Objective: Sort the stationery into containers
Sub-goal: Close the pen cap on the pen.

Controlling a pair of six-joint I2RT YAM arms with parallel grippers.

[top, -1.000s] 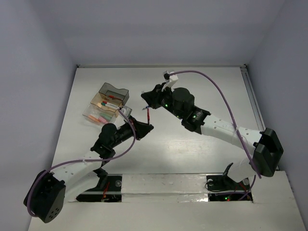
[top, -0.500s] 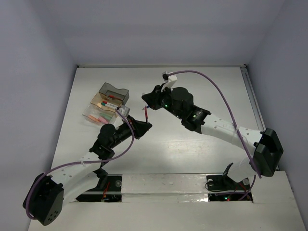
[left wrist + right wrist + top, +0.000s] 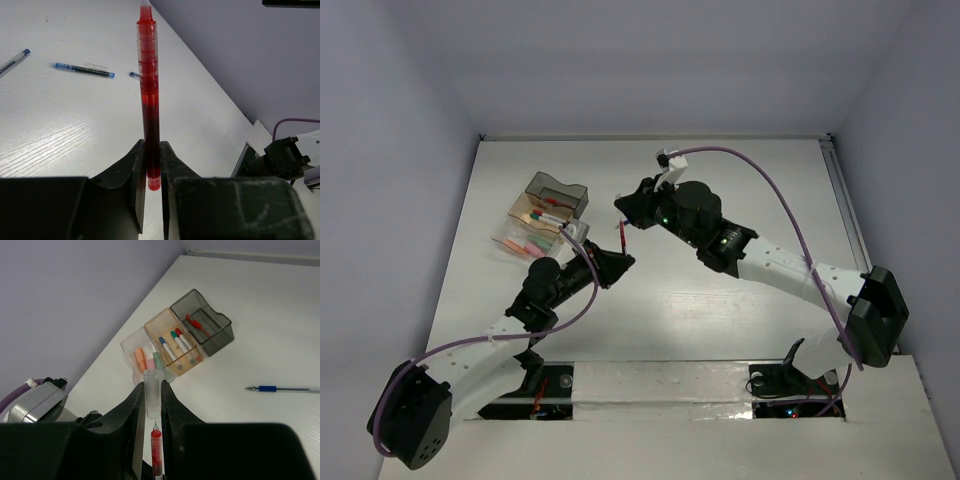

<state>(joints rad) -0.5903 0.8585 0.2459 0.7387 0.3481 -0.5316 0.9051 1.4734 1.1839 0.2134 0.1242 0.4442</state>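
Note:
My left gripper [image 3: 152, 146] is shut on the bottom end of a red pen [image 3: 149, 90], whose uncapped tip points up at the right gripper. In the top view the pen [image 3: 625, 238] spans between the left gripper [image 3: 612, 262] and the right gripper [image 3: 625, 207]. My right gripper [image 3: 152, 386] is shut on a clear pen cap [image 3: 152, 395], with the red pen's tip [image 3: 156, 429] just below the cap's open end. The containers stand at the back left: a smoky grey tray [image 3: 202, 322] with a red pen, a tan tray [image 3: 172, 342] with markers, and a clear tray [image 3: 142, 357] with pink and orange pieces.
Blue pens lie loose on the white table: one in the right wrist view [image 3: 282, 388] and one [image 3: 82, 70] with another at the left edge [image 3: 12, 61] in the left wrist view. Purple cables run along both arms. Walls close the table at the back and sides.
The left gripper has barely moved with the red pen, its tip still just under the right gripper. The right arm has barely moved.

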